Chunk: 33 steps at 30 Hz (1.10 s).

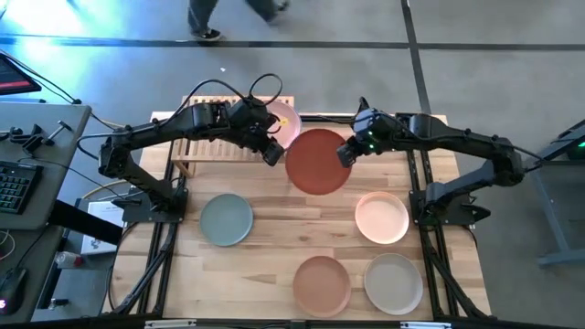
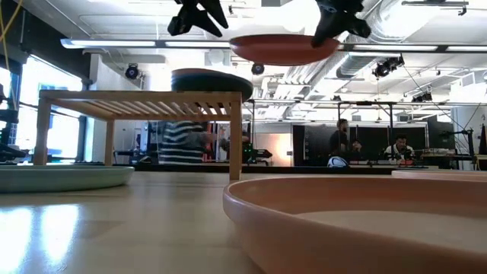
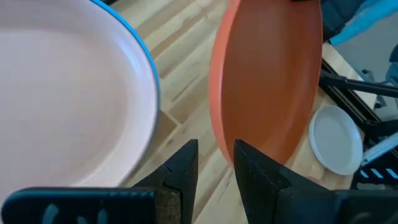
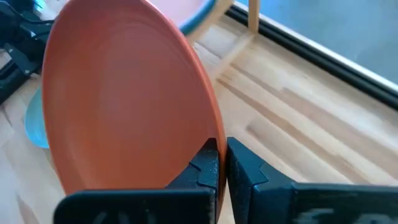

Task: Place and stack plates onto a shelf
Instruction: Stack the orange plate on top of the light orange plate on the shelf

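One terracotta plate (image 1: 317,162) hangs pinched in the right pincer (image 1: 345,153), left pincer (image 1: 271,155) parted beside it.

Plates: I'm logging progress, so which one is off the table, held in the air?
The terracotta red plate: the right gripper pinches its rim. The others lie flat.

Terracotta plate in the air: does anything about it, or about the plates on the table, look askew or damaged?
Nothing stands out. The terracotta plate hangs roughly level, pinched at its rim by the right gripper, with the left gripper open beside its other edge. The plates on the table lie flat and look intact.
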Motion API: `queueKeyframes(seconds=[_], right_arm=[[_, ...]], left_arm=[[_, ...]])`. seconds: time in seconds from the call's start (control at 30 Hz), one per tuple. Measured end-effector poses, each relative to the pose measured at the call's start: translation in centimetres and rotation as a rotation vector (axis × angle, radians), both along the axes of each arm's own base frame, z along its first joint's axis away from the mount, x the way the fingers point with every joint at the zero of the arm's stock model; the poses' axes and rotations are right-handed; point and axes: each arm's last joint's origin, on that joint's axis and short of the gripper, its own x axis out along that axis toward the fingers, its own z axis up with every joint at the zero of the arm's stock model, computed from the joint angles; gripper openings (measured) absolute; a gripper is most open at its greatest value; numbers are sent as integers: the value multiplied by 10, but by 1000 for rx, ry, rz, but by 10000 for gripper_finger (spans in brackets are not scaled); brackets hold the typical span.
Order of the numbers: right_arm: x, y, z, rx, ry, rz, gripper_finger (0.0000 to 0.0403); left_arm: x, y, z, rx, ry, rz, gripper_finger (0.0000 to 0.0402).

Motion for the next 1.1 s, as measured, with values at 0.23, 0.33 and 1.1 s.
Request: queueKeyframes(seconds=[0.23, 0.33, 1.1], right_arm=[[16, -4, 3, -40, 25, 17, 0], [20, -5, 3, -45, 29, 25, 0], [26, -5, 12, -53, -67, 56, 0]], left_arm=[[-2, 8, 0, 2, 1, 27, 91], [-3, 10, 0, 15, 5, 20, 91], [-6, 19, 0, 51, 17, 16, 23]])
